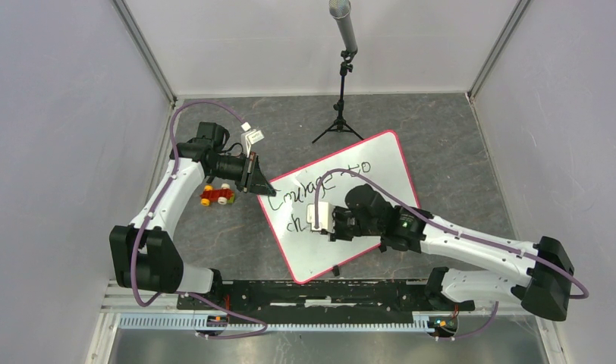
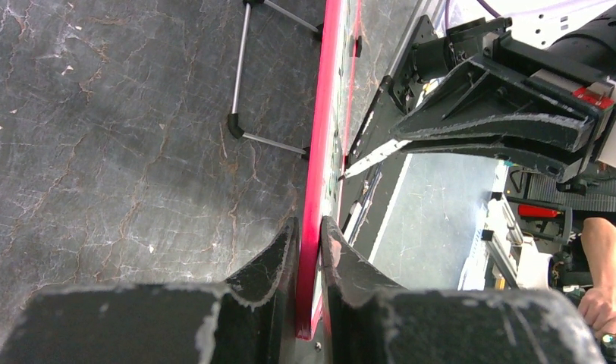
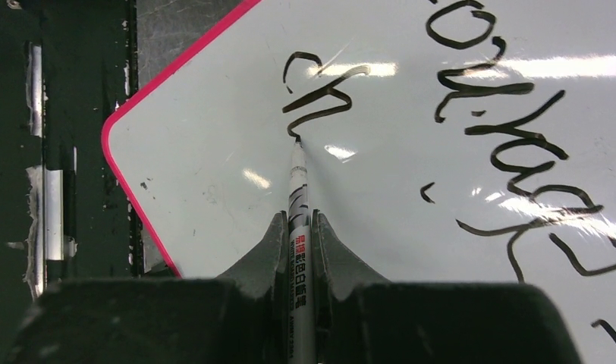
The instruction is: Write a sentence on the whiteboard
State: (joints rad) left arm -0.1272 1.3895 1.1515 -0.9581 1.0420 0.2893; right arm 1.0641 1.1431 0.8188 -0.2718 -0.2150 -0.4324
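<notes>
Bright, even overhead light filled all views. White glare streaked the whiteboard [image 3: 214, 182] in the right wrist view; both wrist views blurred toward their bottom edges.

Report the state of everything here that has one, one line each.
whiteboard: rim clamped by the left gripper.
sentence: unfinished; second line reads only "ch".
marker: uncapped, tip on the whiteboard.
left gripper: shut on the whiteboard's rim.
right gripper: shut on the marker.
toy car: loose, apart from both grippers.
mic stand: upright.
</notes>
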